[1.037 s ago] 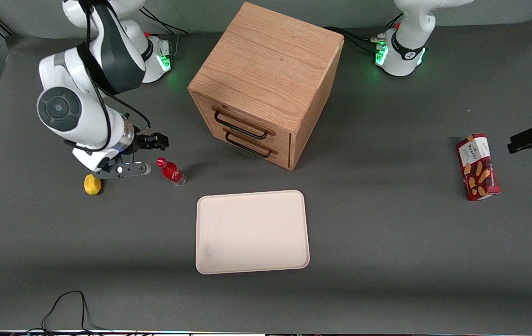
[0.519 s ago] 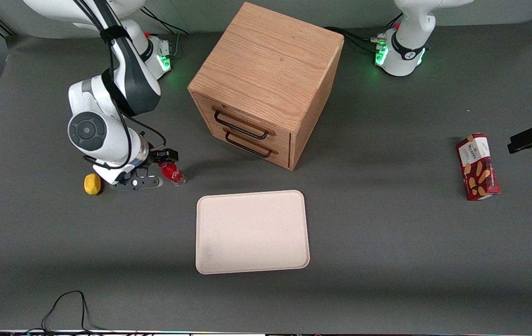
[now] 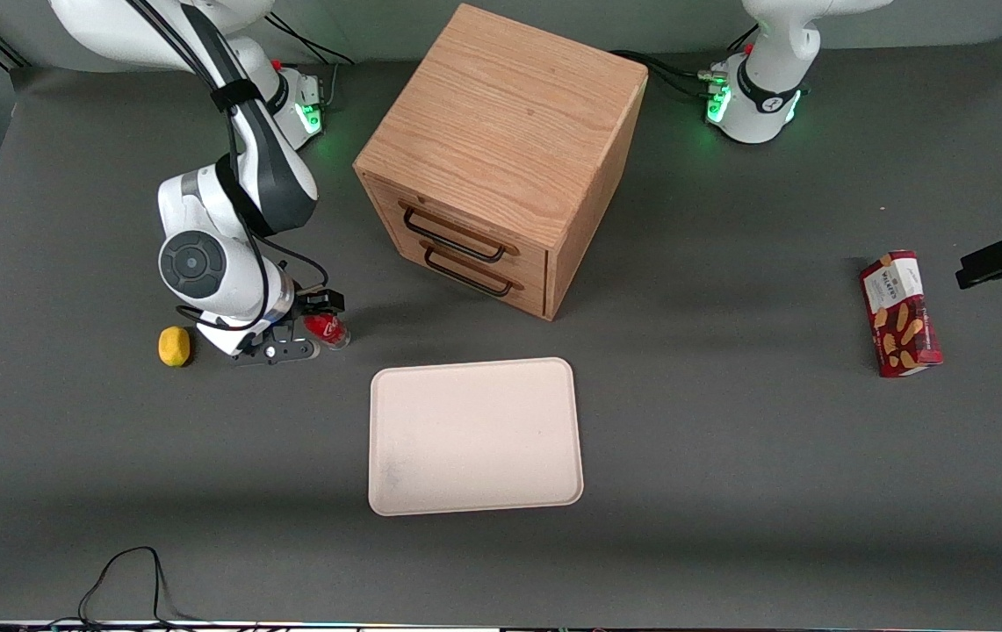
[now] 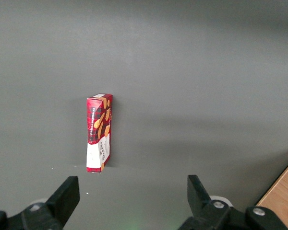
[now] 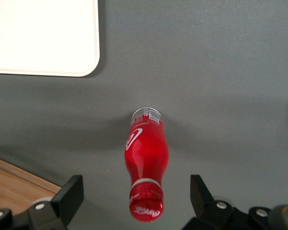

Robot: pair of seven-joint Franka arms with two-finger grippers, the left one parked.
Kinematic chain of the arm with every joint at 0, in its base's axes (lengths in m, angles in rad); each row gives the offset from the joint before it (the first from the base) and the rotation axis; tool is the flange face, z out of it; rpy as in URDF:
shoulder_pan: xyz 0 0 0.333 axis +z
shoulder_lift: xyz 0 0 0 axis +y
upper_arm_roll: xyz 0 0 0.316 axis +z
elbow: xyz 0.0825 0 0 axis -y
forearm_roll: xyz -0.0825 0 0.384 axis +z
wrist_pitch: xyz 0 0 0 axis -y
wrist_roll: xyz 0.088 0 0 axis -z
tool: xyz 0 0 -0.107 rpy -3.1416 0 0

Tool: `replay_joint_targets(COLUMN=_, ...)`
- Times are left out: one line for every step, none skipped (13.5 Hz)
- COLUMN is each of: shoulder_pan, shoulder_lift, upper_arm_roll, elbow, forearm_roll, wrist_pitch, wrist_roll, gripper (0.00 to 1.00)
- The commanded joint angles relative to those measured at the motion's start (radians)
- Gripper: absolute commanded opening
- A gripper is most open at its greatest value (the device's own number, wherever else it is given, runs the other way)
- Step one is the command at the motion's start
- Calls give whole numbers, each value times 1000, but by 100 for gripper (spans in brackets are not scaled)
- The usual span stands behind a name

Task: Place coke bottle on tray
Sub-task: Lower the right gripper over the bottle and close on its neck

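Spread hand [image 5: 134, 203] above glossy coke bottle [image 5: 146, 160]

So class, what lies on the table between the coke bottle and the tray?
Nothing: in the front view, bare table separates coke bottle, below the open end effector, from tray.

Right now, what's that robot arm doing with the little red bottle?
The robot's hand is open and hangs above the coke bottle, not squeezing it yet. The bottle stands on the table beside a yellow lemon, a little farther from the front camera than the white tray. The tray holds nothing. The bottle is meant to go there, so a grab looks likely next.
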Motion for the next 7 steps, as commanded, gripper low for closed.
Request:
replay_joint_targets(shoulder_pan=4, shoulder_lift=-20, upper_arm_roll=-6, elbow=-33, forearm_roll=-19, wrist_pitch=23, wrist_roll=-24, gripper=98)
replay_joint_targets(shoulder_pan=5, shoulder_lift=-20, upper_arm_roll=-5, elbow=-36, forearm_roll=-19, wrist_pitch=23, wrist_roll=-24, gripper=98)
replay_joint_targets(shoulder_pan=4, shoulder_lift=-23, upper_arm_roll=-5, elbow=-44, forearm_roll=-20, wrist_pitch=26, wrist_roll=-24, gripper=96)
replay_joint_targets(shoulder_pan=4, shoulder_lift=-26, upper_arm_roll=-6, elbow=-47, forearm_roll=-23, wrist_pitch=27, wrist_roll=-29, gripper=95)
replay_joint_targets(shoulder_pan=4, shoulder_lift=-28, upper_arm_roll=-6, elbow=-47, forearm_roll=-22, wrist_pitch=25, wrist_roll=-42, gripper=92)
replay_joint_targets(shoulder_pan=4, shoulder_lift=-29, upper_arm_roll=-6, elbow=-48, forearm_roll=-22, wrist_pitch=25, wrist_roll=-44, gripper=90)
replay_joint_targets(shoulder_pan=4, shoulder_lift=-32, upper_arm_roll=-6, elbow=-51, forearm_roll=-22, wrist_pitch=25, wrist_roll=-44, gripper=84)
